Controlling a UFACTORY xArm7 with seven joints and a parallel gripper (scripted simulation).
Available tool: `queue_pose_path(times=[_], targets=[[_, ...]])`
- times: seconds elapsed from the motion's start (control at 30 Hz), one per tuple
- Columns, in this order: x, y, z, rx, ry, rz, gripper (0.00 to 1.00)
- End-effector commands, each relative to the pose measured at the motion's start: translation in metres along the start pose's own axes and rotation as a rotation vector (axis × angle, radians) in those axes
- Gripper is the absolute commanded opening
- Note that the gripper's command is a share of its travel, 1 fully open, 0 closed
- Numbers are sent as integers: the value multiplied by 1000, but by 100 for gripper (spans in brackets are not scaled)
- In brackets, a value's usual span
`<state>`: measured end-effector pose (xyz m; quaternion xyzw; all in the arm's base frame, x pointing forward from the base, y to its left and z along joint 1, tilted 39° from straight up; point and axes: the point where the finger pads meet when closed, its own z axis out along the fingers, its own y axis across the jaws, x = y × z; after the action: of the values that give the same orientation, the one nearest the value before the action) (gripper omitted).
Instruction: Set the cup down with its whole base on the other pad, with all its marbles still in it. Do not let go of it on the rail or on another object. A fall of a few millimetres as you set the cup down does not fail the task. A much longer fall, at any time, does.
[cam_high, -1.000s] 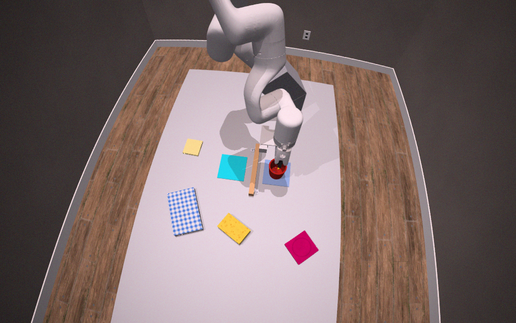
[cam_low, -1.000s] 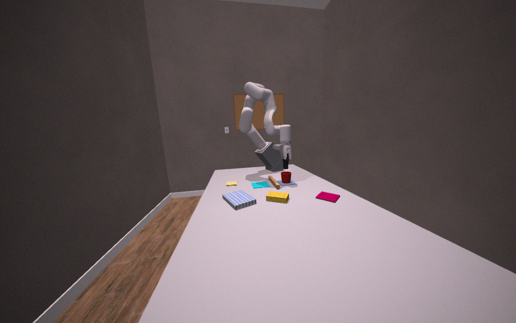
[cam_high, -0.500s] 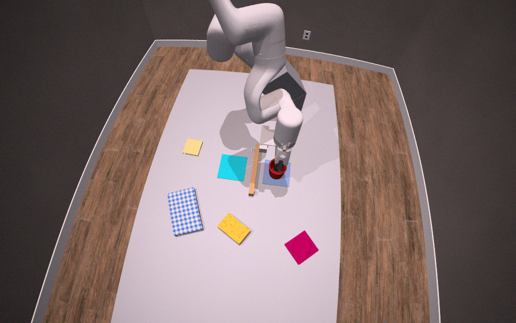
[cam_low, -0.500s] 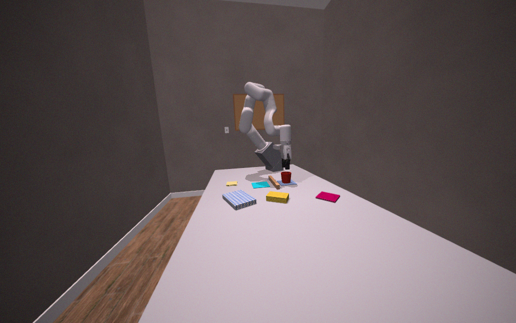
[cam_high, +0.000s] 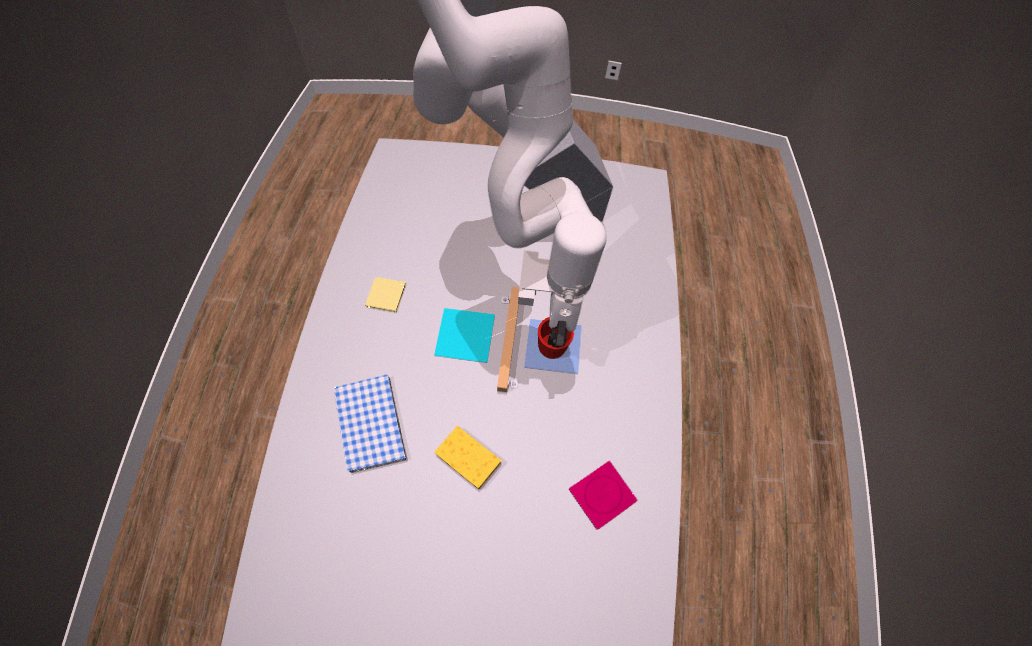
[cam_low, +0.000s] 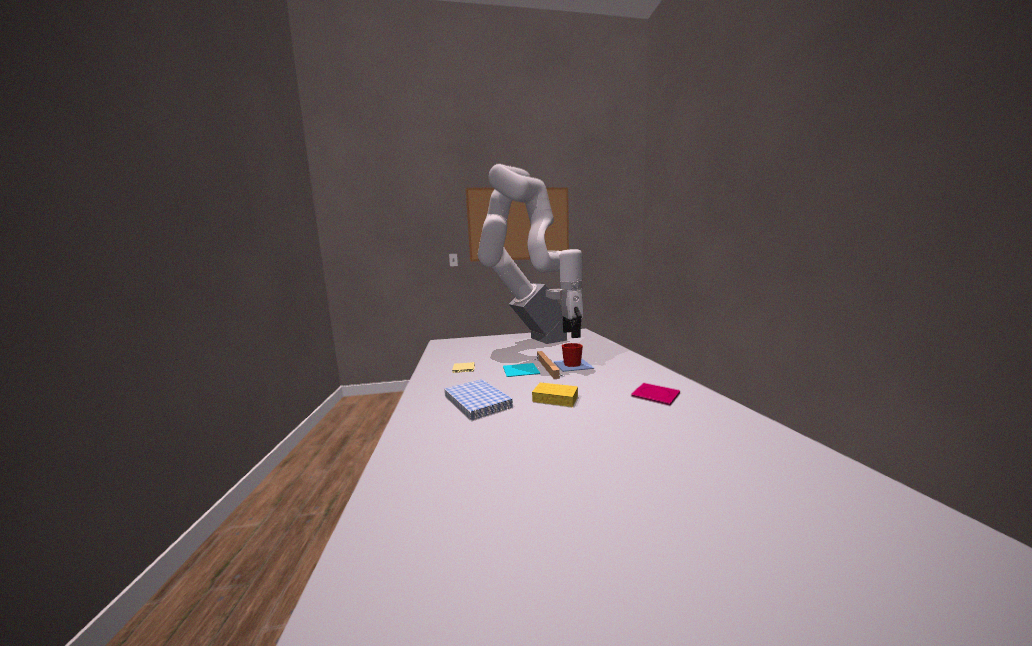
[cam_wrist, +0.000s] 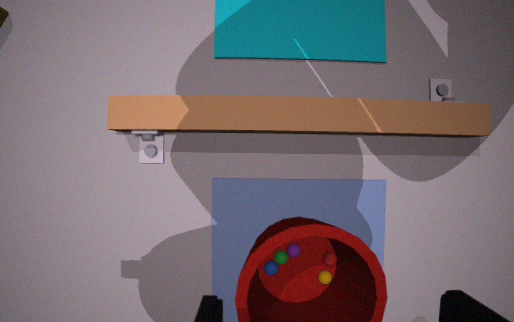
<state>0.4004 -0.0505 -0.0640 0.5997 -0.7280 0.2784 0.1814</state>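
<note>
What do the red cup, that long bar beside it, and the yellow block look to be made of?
Red cup: likely smooth plastic, judging by its even, matte colour. Bar: perhaps light wood; it is flat tan with no visible grain, so unsure. Yellow block: probably a sponge, given its darker pitted spots.

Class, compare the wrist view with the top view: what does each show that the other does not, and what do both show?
Wrist only: five marbles in the cup, blue, green, purple, red and yellow, and the rail's two small brackets seen clearly.

Top only: the arm, a checked cloth, a sponge, a magenta square, a pale yellow square and the wood floor.

Both: the cup on the blue pad, the rail, the cyan pad beyond it, and the open gripper above the cup.
</note>
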Motion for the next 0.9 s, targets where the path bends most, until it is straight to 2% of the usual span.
queue_pose_path(times=[0.0,0.53,0.87], targets=[[-1,-1,-1,3,-2,0,100],[-1,-1,0,3,-2,0,100],[-1,-1,11,1,-1,1,100]])
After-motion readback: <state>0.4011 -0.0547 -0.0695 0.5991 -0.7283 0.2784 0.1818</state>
